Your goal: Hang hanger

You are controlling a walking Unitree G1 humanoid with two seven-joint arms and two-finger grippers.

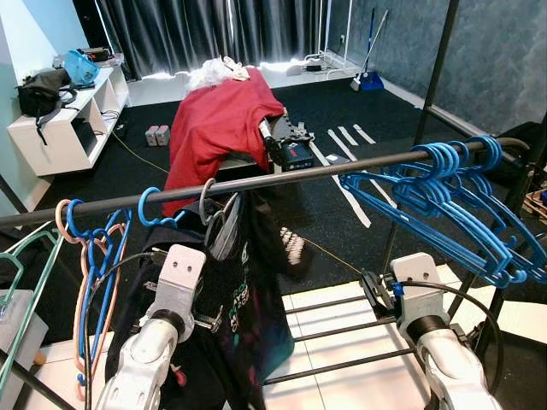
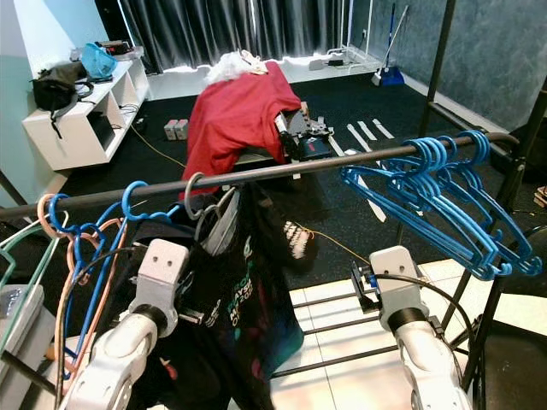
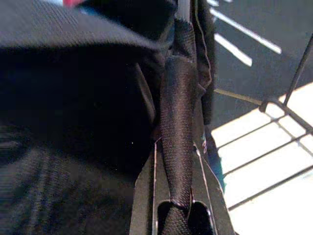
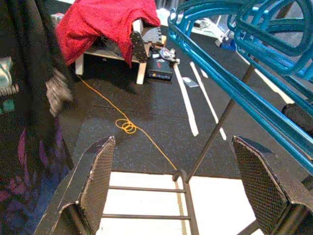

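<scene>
Both silver arms rise in front of the camera, under the long dark rail [image 1: 282,178] of the clothes rack. On this rail the gray hook of the hanger [image 1: 205,202] already sits, carrying a black shirt [image 1: 248,299]. I judge the hanging is almost finished. The left gripper [image 3: 178,215] is clenched on the shirt fabric, so next it must let go gently. The right gripper [image 4: 181,186] is spread wide, empty, below the blue hangers [image 1: 453,205].
</scene>
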